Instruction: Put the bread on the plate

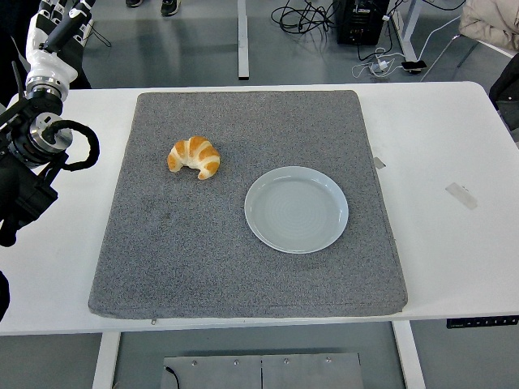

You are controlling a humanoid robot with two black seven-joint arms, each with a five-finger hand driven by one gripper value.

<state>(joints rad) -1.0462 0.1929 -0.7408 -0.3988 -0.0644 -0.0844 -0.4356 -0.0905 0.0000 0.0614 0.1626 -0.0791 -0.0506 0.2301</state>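
Note:
A golden croissant with pale stripes (pixel 195 157) lies on the grey mat (pixel 162 259), left of centre. An empty pale blue-grey plate (pixel 297 209) sits on the mat to the croissant's lower right, about a hand's width away. My left arm comes in at the left edge, and its hand (pixel 57 24) is raised at the top left corner, beyond the table's far left corner and well away from the croissant. Its fingers look relaxed and hold nothing. My right arm is not in view.
The mat covers the middle of the white table (pixel 454 138). Two small tape strips (pixel 461 195) lie on the bare table right of the mat. Cables and a black box (pixel 361 20) are on the floor behind.

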